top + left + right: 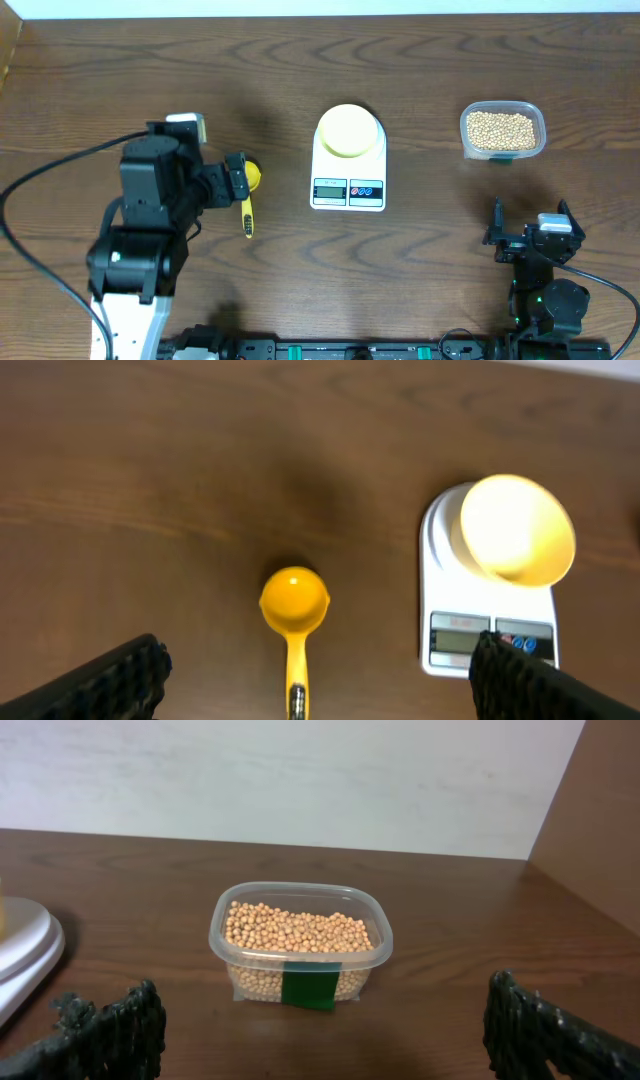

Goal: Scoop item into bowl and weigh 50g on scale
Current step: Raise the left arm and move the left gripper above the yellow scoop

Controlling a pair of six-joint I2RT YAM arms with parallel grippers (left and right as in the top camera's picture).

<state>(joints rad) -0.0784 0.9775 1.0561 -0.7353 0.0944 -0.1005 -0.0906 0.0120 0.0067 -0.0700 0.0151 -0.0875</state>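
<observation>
Tan beans [501,127] fill a clear plastic tub [503,132] at the back right; they also show in the right wrist view [297,930]. The pale yellow bowl [348,130] sits on the white scale [348,172] at mid table, also in the left wrist view [515,528]. A yellow scoop [249,196] lies left of the scale, its cup pointing away and its handle toward me [294,622]. My left gripper [236,182] is open, hovering over the scoop with the handle well below its fingers [310,690]. My right gripper [530,232] is open and empty, in front of the tub.
The scale's display and two round buttons [490,640] face the front edge. A green tape patch [310,988] marks the tub's near wall. A pale wall [300,780] runs behind the table's far edge.
</observation>
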